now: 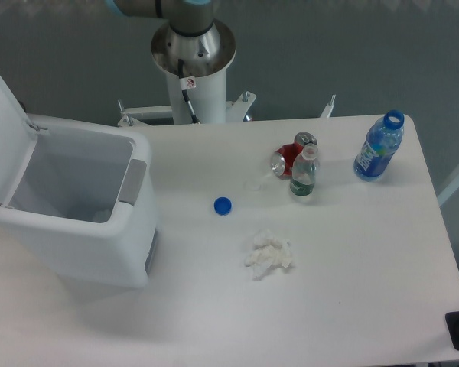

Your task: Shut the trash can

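Observation:
The trash can (99, 245) is a large white boxy bin on the left side of the table. Its flat white lid (4, 130) stands raised at the far left, hinged along the left side, so the inside is exposed. A grey latch (133, 181) sits on the rim facing right. Only the arm's base column (193, 57) and a bit of its upper link show at the top of the view. The gripper is out of view.
A blue bottle cap (222, 205) lies mid-table. A crumpled white tissue (268, 255) lies in front of it. A red can (289, 157), a small green-labelled bottle (303, 173) and an uncapped blue bottle (379, 147) stand toward the back right.

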